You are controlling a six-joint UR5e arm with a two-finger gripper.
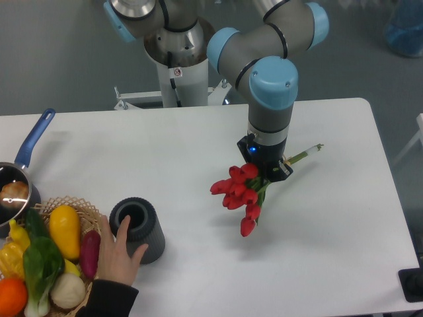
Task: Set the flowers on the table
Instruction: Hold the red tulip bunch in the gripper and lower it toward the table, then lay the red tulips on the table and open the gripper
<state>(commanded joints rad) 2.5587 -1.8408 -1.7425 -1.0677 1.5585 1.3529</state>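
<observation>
The flowers (239, 191) are a bunch of red tulips with green leaves; their pale-green stems (305, 154) stick out to the right. My gripper (269, 173) points down and is shut on the flowers where buds meet stems. The bunch hangs tilted, buds down-left, just above the white table (198, 152) right of centre. I cannot tell whether the lowest bud touches the surface. The fingers are mostly hidden by the wrist and the flowers.
A dark grey ribbed vase (137, 228) stands at the front left, with a person's hand (119, 254) resting against it. A wicker basket (73, 206) of vegetables sits at the front left corner. A blue-handled pot (14, 188) is at the left edge.
</observation>
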